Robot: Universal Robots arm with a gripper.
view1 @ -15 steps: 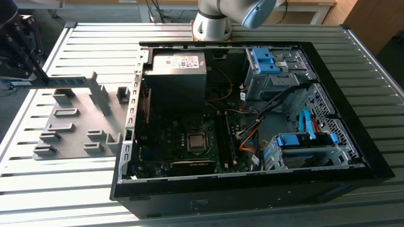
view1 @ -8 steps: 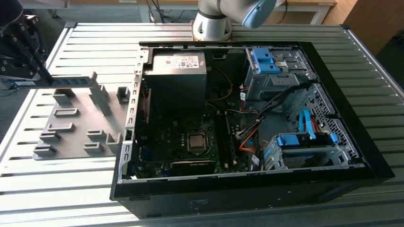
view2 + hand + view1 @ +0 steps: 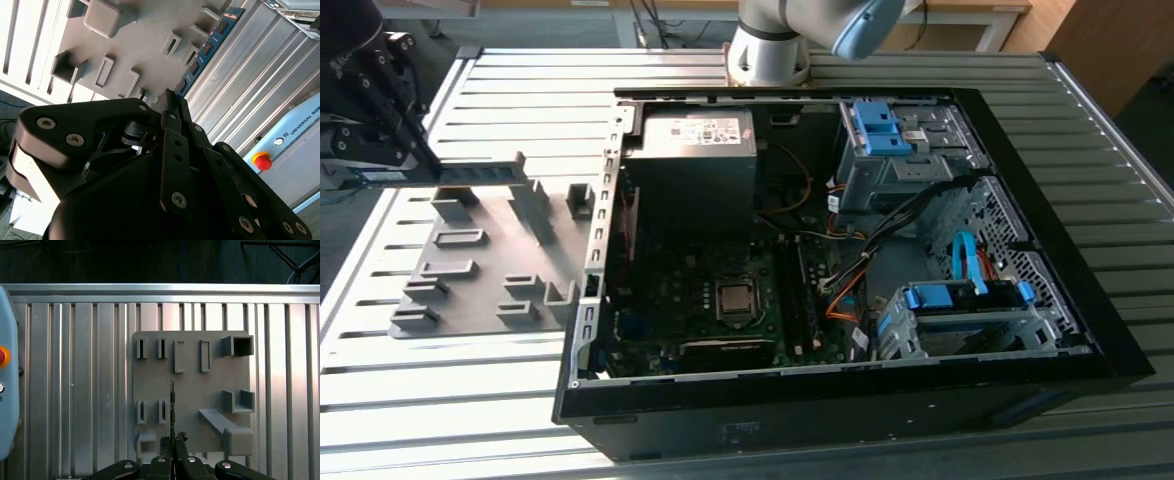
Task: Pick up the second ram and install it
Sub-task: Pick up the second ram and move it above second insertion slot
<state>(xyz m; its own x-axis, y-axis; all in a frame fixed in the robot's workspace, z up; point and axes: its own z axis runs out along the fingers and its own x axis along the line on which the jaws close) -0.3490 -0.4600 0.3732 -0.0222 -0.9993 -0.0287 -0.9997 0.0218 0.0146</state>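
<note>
My gripper (image 3: 171, 102) is shut on the second ram (image 3: 212, 37), a thin dark blue board that sticks out past the black fingertips. The first wrist view shows the ram (image 3: 172, 405) edge-on as a thin line rising from between the fingers (image 3: 165, 444), over the grey holder tray (image 3: 195, 390). From the exterior camera, the gripper (image 3: 380, 165) hangs at the exterior view's far left, above the table beside the tray (image 3: 494, 270). The open computer case (image 3: 854, 250) lies to the exterior view's right, its long black memory slots (image 3: 798, 300) beside the processor socket (image 3: 736, 298).
The slatted metal table (image 3: 494, 400) carries both tray and case. A light blue control pendant with a red button (image 3: 262, 161) lies near the gripper. The arm's base (image 3: 767, 50) stands behind the case. Cables, blue drive brackets (image 3: 961, 300) and a power supply (image 3: 694, 130) crowd the case.
</note>
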